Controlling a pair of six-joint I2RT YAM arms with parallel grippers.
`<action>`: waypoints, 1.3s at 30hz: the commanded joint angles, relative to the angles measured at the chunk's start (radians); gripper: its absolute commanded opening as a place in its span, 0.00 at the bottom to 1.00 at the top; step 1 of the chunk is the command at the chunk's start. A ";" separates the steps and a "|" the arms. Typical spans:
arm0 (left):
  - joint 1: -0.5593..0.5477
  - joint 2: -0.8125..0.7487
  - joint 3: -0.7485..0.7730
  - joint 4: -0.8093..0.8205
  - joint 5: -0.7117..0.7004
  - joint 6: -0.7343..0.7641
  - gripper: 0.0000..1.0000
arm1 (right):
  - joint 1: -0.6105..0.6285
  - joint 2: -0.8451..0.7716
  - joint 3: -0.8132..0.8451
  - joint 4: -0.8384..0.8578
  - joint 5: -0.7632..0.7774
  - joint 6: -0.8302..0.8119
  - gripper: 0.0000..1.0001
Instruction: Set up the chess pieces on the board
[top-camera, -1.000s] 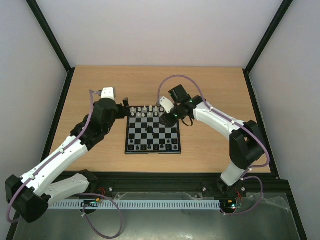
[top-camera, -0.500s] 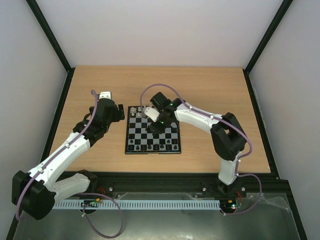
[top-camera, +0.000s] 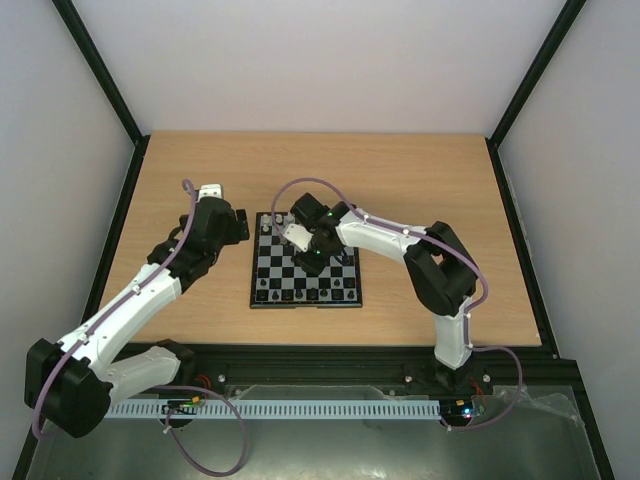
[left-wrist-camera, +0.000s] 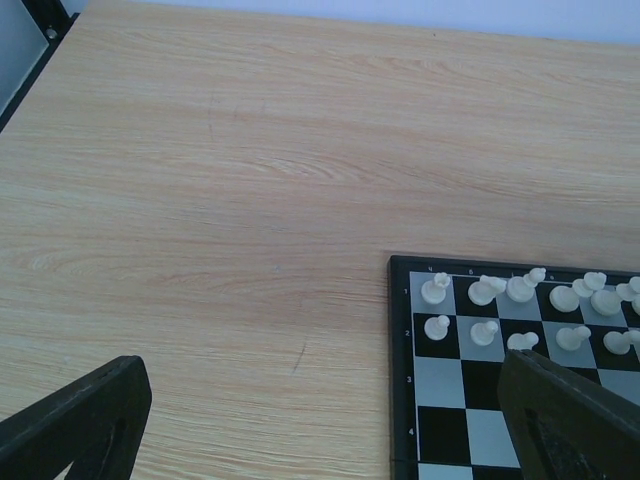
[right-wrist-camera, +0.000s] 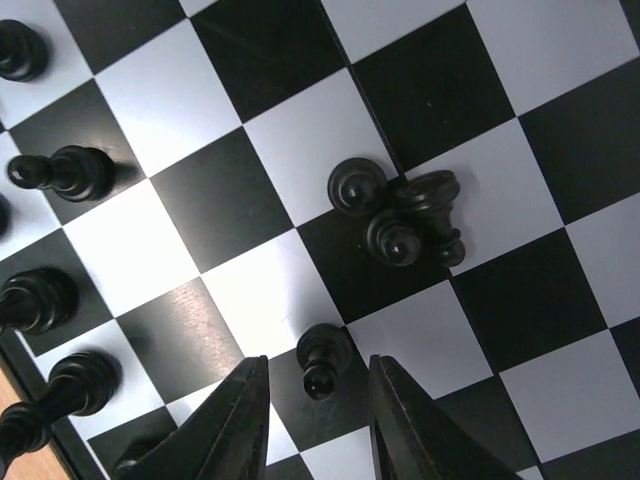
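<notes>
The board (top-camera: 300, 300) lies in the middle of the table. White pieces (top-camera: 268, 227) stand along its far edge and black pieces (top-camera: 305, 294) along its near edge. My right gripper (top-camera: 313, 256) hovers over the board's centre. In the right wrist view it is open (right-wrist-camera: 316, 372), with a standing black pawn (right-wrist-camera: 325, 358) between its fingers, which do not touch it. A cluster of three black pieces (right-wrist-camera: 400, 212) sits just beyond the pawn, and at least one lies tipped. My left gripper (top-camera: 241, 224) is open and empty over bare wood, left of the board's far-left corner (left-wrist-camera: 402, 300).
In the left wrist view, white pieces (left-wrist-camera: 520, 290) fill the board's two far rows. Black pieces (right-wrist-camera: 68, 172) stand in rows at the left of the right wrist view. Wooden tabletop (top-camera: 430, 180) surrounds the board, with black frame rails (top-camera: 120, 230) at the sides.
My right gripper has moved left from the board's far-right corner to over its centre. My left arm has drawn back slightly to the left.
</notes>
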 joint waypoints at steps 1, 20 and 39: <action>0.004 -0.016 -0.009 0.007 0.014 0.003 0.99 | 0.005 0.031 0.030 -0.056 0.014 0.004 0.29; 0.003 -0.016 -0.025 0.031 0.083 0.046 0.98 | 0.006 -0.012 0.013 -0.069 0.023 0.015 0.05; 0.003 0.005 -0.024 0.042 0.206 0.098 0.94 | 0.004 -0.150 -0.155 -0.093 0.017 -0.003 0.04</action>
